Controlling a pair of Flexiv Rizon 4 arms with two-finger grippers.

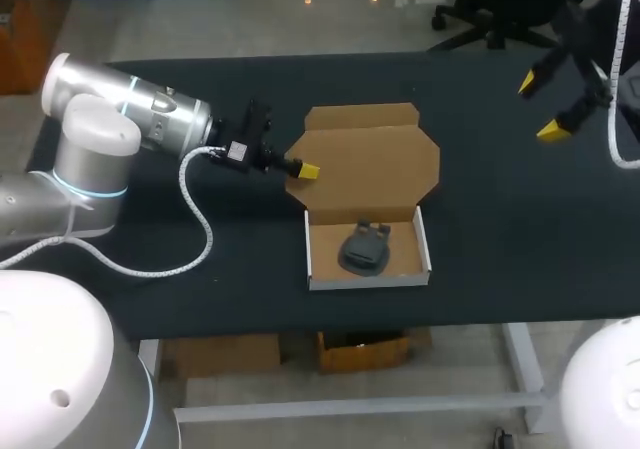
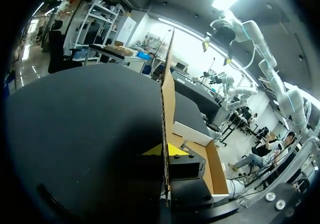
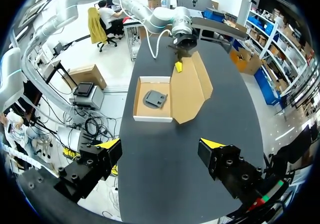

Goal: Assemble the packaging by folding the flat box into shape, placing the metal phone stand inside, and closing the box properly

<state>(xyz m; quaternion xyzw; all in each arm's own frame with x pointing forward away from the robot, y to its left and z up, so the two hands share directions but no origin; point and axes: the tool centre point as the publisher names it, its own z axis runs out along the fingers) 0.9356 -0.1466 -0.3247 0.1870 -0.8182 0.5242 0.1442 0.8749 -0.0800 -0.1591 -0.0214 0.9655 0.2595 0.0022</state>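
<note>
Closest sits the box (image 1: 365, 281), metal phone stand (image 1: 364, 249) already inside. At the box's left, my left arm (image 1: 150, 109) clamps its jaws on the raised lid (image 1: 370, 164), placed to fold it shut. Well right of the box, my right arm (image 1: 585, 64) hangs, jaws wide, clear.

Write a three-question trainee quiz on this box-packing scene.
1. True or false: the phone stand lies inside the box tray.
2. Which gripper holds the box lid? A) left gripper B) right gripper C) neither
3. Fill in: the right gripper's fingers are ____.
Key: 1 true; 2 A; 3 open.
</note>
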